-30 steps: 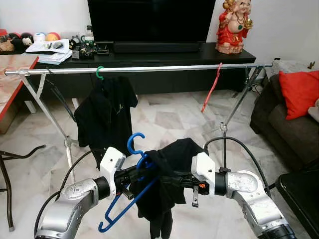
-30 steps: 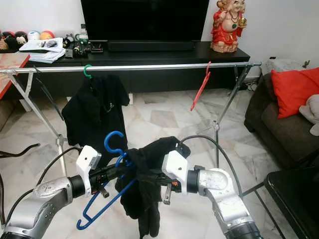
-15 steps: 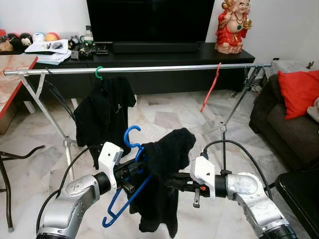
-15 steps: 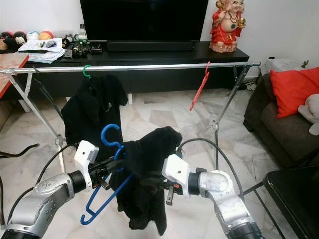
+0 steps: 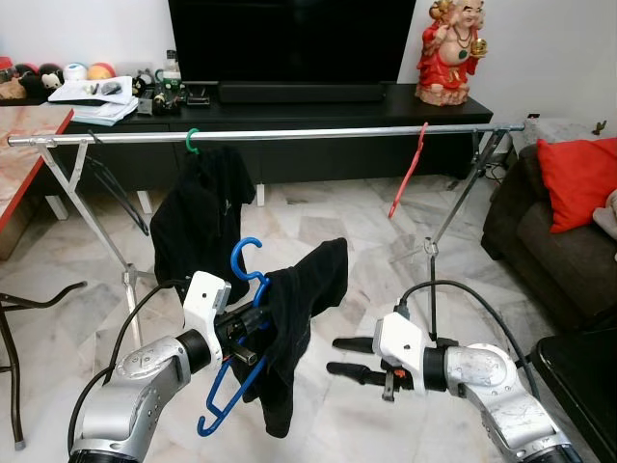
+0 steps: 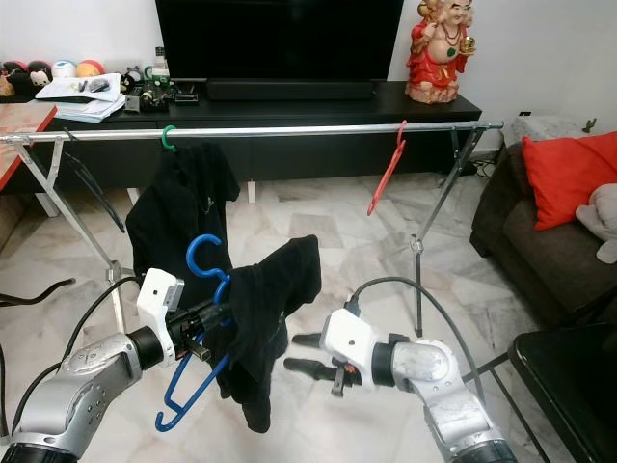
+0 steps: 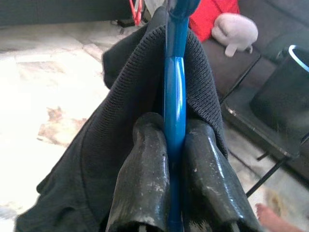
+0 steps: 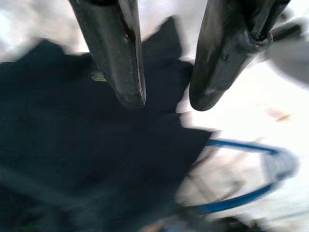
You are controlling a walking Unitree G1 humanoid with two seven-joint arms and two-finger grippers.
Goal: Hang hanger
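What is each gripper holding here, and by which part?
The left gripper clamps the blue hanger by its frame, black garment partly threaded onto it. The right gripper is open, holding nothing.

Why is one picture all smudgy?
The right wrist view is motion-blurred: the black shirt and blue hanger smear, though the open right pincer stays fairly sharp. The left wrist view is crisp on the hanger. Both eye views are sharp and evenly lit.

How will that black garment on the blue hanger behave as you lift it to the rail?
Probably floppy: the black garment droops limp over the blue hanger, bunched to one side. It may slide off, since only one arm of the hanger is inside it. The left gripper alone holds the hanger; the right gripper is open, apart.
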